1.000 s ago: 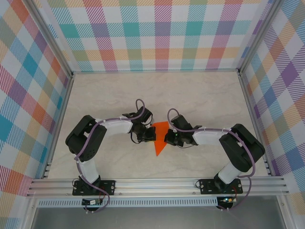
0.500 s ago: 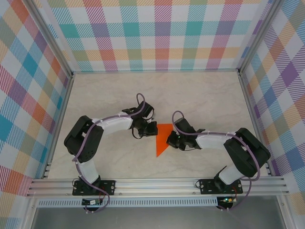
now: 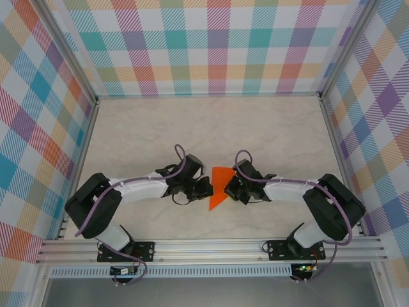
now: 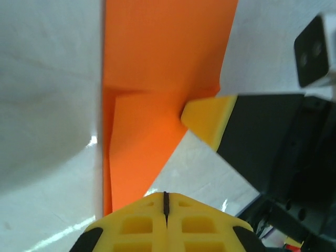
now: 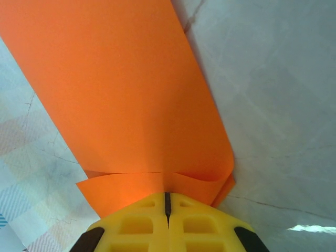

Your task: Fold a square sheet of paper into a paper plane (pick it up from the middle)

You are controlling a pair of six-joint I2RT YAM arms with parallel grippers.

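The orange paper (image 3: 218,193) lay in the middle of the table (image 3: 268,128), between the two grippers. It was no longer a flat square: it narrowed to a point toward the near edge, with folded layers on top of each other (one edge curled up a little by the right fingers). The left gripper (image 3: 206,187) had its jaws together, over the narrow end of the paper. The right gripper (image 3: 229,190) was also closed, its tip resting on the paper's edge. Compared with one second before, the left arm had risen a little and its gripper had moved nearer to the front; the paper had stayed almost in place.
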